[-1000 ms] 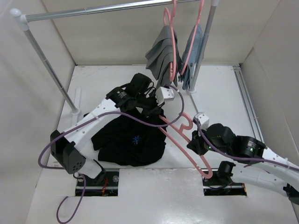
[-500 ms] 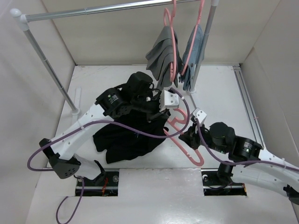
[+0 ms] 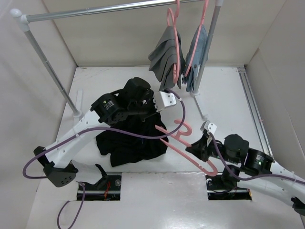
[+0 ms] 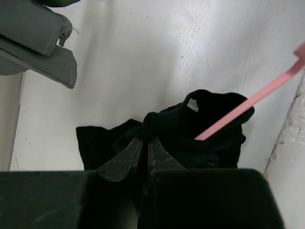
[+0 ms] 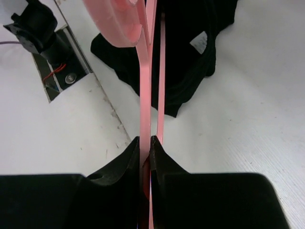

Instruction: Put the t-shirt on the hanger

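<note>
T-shirt (image 3: 131,143): black, bunched up on the table (image 3: 228,95), left of the middle, with one part lifted up.
Left gripper (image 4: 147,140): pinched tight on the black cloth at the top of the bunch.
Hanger (image 5: 144,86): pink and tilted, right of the bunch. Its left tip pokes into the cloth by the neck tag (image 4: 192,105).
Right gripper (image 5: 145,139): clamped on the thin pink bar.
Far side: a grey shirt (image 3: 164,57) and a blue-grey shirt (image 3: 198,47) hang from a metal rail (image 3: 95,10).

Three thin pink plastic hangers: one loose hanger (image 5: 145,95) and two hung hangers (image 3: 177,45) on the one metal rail (image 3: 95,10). Three garments: one black fabric t-shirt (image 3: 128,143), one grey garment (image 3: 164,57), one blue-grey garment (image 3: 202,45). Two white robot arms (image 3: 81,131).
</note>
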Available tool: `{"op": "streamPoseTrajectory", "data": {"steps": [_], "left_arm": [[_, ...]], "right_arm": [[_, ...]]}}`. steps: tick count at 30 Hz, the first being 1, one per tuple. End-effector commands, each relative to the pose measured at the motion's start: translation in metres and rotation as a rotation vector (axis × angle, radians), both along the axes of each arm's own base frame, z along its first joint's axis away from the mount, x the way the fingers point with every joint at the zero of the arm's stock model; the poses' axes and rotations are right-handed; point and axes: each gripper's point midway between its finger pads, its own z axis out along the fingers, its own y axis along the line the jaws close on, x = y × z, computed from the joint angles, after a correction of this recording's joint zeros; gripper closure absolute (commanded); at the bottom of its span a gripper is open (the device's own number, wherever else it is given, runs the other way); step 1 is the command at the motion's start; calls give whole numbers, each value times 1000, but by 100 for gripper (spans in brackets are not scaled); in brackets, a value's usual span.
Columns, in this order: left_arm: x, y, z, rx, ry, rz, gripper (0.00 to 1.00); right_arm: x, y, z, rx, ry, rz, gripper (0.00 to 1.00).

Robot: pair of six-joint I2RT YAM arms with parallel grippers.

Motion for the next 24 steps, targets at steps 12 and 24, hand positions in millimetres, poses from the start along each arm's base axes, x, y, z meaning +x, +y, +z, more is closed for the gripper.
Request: {"op": "streamPoseTrajectory", "data": {"steps": [12, 24], "left_arm": [[-39, -21, 4, -77, 80, -245, 100], [-83, -30, 19, -160, 145, -494, 92]], "right_arm": [[23, 5, 64, 190, -133, -96, 100], [42, 22, 63, 135, -185, -117, 100]]}}
